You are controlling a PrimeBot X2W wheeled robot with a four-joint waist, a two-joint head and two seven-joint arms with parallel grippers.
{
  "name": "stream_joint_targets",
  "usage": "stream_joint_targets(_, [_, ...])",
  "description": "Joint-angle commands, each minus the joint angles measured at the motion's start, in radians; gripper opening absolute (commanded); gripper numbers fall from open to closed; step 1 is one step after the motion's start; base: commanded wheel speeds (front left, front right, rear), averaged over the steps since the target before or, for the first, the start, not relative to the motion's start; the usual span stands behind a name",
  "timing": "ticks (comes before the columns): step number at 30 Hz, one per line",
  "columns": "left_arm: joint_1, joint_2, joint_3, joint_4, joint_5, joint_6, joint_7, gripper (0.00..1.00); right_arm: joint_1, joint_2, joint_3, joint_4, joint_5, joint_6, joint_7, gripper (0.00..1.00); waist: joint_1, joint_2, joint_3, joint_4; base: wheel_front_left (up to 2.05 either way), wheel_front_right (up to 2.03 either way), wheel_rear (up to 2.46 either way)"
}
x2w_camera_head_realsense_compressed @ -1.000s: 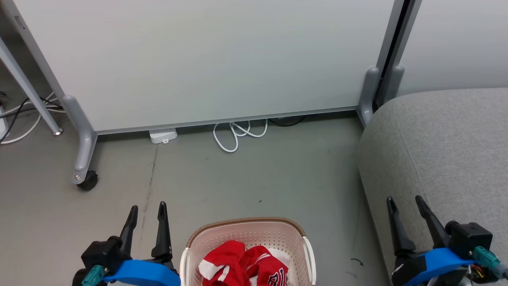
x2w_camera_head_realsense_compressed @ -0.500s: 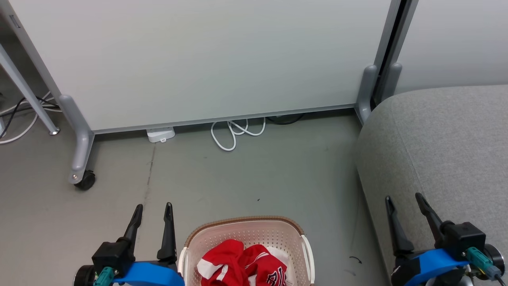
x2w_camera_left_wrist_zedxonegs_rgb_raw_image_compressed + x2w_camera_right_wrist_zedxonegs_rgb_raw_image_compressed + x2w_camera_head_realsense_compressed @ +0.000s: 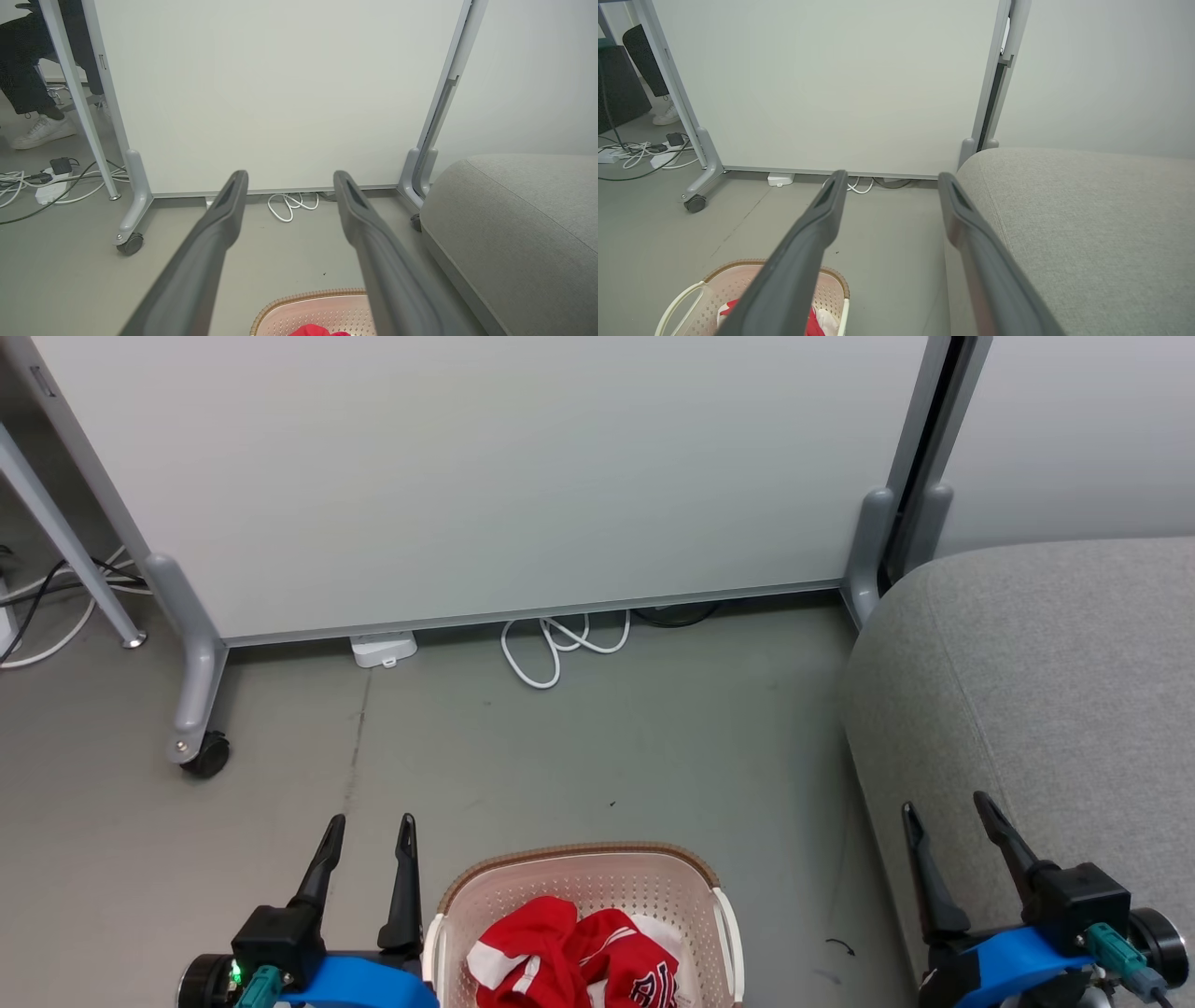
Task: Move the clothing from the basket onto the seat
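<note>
Clothing [image 3: 569, 957] – red w/ white panels, dark lettering on one piece – heaped in basket [image 3: 583, 859], low centre of head view, on floor [image 3: 560, 756] betw. the two arms. None on seat [image 3: 1055, 691] yet; task not begun, by the look of it. Seat off to robot's right of basket, near but apart, strip of floor between

Left gripper [image 3: 371, 821] just left of basket rim, above floor, jaws wide apart, nothing between. Right gripper [image 3: 944, 804] by seat's basket-side edge, jaws wide too, empty

Handling, as a guess: soft, light, limp fabric; no stiffness, so drapes and trails once lifted. Prob. slick sports knit – risk of slip w/ thin pinch. Pieces tangled together, so maybe up as one lump, maybe one dropped halfway. Best hold: top fold of red hump near basket middle, at highest point of heap; thick bunch, not single layer or white edge. Keep clear of perforated wall and white handles [image 3: 731, 933] – risk of tipping or dragging light basket if snagged. Lift high enough for trailing end to clear rim before swing over to seat
</note>
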Motion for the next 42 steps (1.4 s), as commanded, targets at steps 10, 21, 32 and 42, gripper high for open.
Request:
stream_joint_targets(10, [0.001,0.003,0.009,0.0,-0.005,0.008,-0.005,1.0,-0.006,-0.006,0.011,-0.002,0.001,0.002,-0.005,1.0,-0.0001,0.0,0.01,-0.01,0.0,0.0,0.0])
stream_joint_targets(21, [-0.081,-0.003,0.006,0.111,-0.039,0.012,0.032,1.0,-0.069,-0.006,0.07,-0.029,0.007,0.001,-0.016,1.0,-0.0001,0.0,0.133,-0.141,0.0,0.0,0.0])
stream_joint_targets(32, [-0.214,0.022,-0.007,0.349,-0.045,0.01,0.092,1.0,-0.14,-0.005,0.121,-0.04,0.032,0.001,-0.043,1.0,-0.0001,0.0,0.311,-0.31,0.0,0.0,0.0])
stream_joint_targets(42, [-0.356,0.08,0.016,0.588,-0.052,0.044,0.108,1.0,-0.197,-0.004,0.162,-0.022,0.088,0.001,-0.085,1.0,-0.0001,0.0,0.483,-0.398,0.0,0.0,0.0])
